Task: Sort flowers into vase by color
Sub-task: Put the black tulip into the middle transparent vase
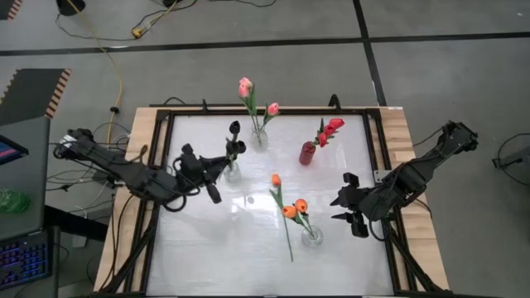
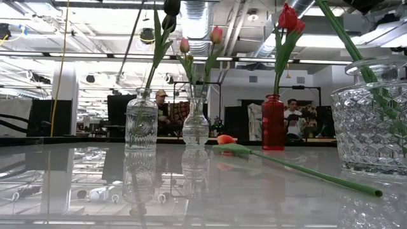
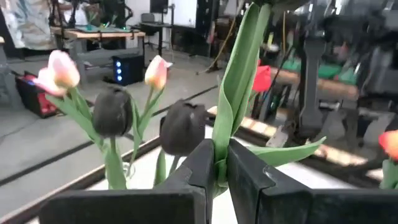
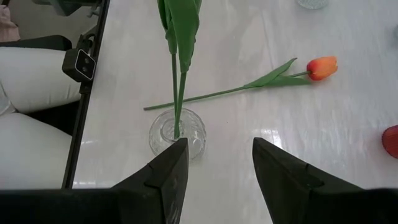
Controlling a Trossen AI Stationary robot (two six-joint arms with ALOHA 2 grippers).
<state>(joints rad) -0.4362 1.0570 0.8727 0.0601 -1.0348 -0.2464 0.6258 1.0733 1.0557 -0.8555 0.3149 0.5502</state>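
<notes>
Pink tulips (image 1: 246, 88) stand upright in a clear vase (image 1: 260, 137) at the far side of the counter (image 1: 207, 248). Black tulips (image 1: 235, 147) sit in a second clear vase (image 1: 233, 171) to its left, one leaf pinched in the left tool (image 1: 217, 165). Red tulips (image 1: 331, 127) fill a red vase (image 1: 307, 153). Two orange tulips (image 1: 295, 209) stand in a near clear vase (image 1: 312, 237); a third orange tulip (image 1: 277, 180) lies flat beside it.

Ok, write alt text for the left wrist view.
The left claw is shut on a green tulip leaf that rises between its dark fingers. Behind it stand two black tulips and pink tulips, with a blurred workshop beyond.
</notes>
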